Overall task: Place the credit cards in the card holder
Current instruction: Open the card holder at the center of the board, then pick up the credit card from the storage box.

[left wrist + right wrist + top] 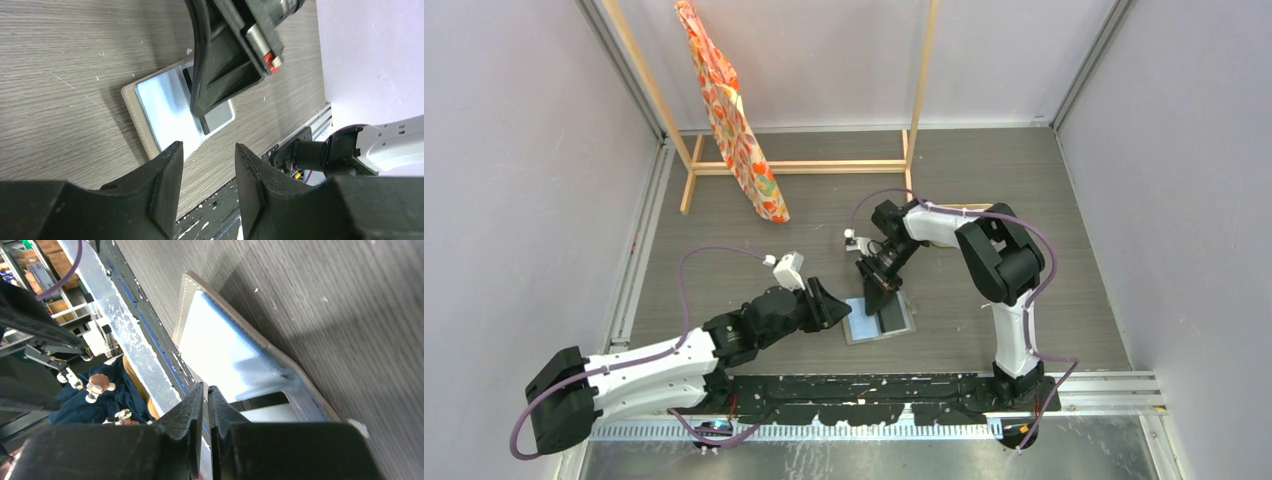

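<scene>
The flat squarish grey card holder (879, 322) lies open on the grey wood-grain surface (1024, 200), its stitched rim framing a glossy, pale silvery-blue inside with a dark slot. The right arm's black, wedge-shaped end effector (888, 303) hovers right over the open holder with its fingers pressed to a thin slit; what they pinch is hidden. The left end effector (839, 310) sits just beside the holder's left edge, fingers parted.

Two arms are counted, the left arm (654, 365) and the right arm (999, 260), and two grippers, the left gripper (829, 305) and the right gripper (884, 295). One holder (862, 327) is seen, one wooden rack (804, 167) and one patterned cloth (734, 120). The cards cannot be counted, being hidden or too unclear
</scene>
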